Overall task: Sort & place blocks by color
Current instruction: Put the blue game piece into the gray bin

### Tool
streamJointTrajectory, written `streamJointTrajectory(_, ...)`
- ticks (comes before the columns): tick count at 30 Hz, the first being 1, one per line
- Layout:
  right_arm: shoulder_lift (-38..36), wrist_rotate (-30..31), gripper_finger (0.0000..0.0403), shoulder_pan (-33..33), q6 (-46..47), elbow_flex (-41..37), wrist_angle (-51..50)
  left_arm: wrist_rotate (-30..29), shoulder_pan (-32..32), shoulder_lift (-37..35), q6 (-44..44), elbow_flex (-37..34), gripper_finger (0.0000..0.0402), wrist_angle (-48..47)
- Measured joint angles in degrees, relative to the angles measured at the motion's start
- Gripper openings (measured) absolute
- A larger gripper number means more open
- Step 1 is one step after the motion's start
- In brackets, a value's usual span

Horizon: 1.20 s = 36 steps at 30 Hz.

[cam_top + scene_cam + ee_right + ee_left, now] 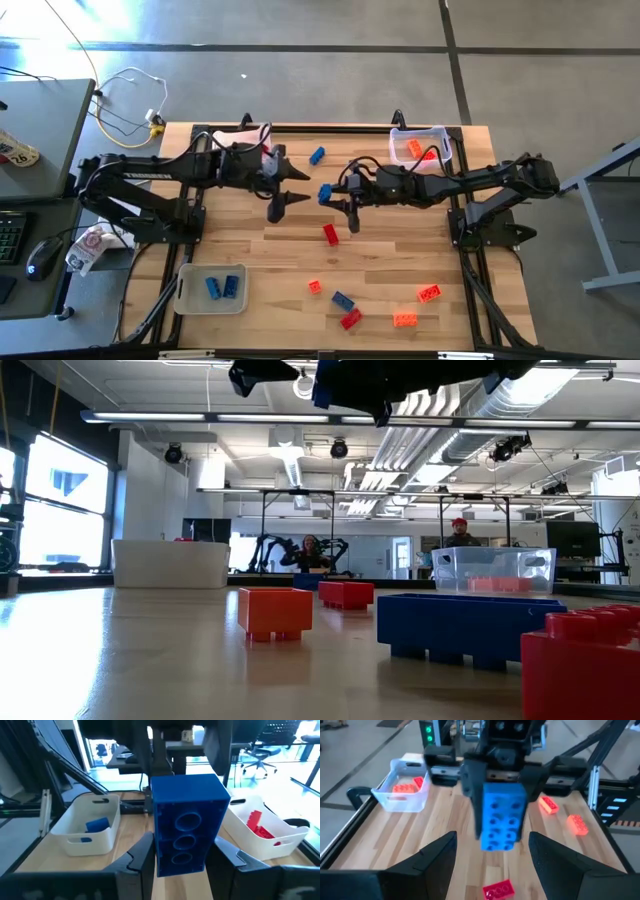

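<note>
Behind table, people show low; right pincer [327,195] grips blue block [325,193].

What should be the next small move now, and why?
Probably the left gripper should ease forward around the blue block. The right gripper is shut on it above mid-table, presenting it in front of the left's open fingers, and the tray with blue blocks sits on the left arm's side.

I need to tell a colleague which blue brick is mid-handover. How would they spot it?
Look above the middle of the wooden table, where the two dark arms meet. The right gripper is shut on a blue studded plastic brick, facing the open left gripper. It is the only brick lifted off the tabletop.
</note>
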Motion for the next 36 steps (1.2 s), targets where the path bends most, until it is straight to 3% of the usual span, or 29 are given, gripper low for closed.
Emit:
streamJointTrajectory(14, 0.02, 4.25, 0.0111, -0.02, 1.82, 0.00, -6.26, -0.02, -0.37, 6.01, -0.49, 0.00, 0.0235, 3.83)
streamJointTrajectory(36, 0.04, 1.32, 0.0111, 0.02, 1.80, 0.00, -3.40, -0.45, -0.29, 9.20, 0.91, 0.02, 0.0229, 11.86)
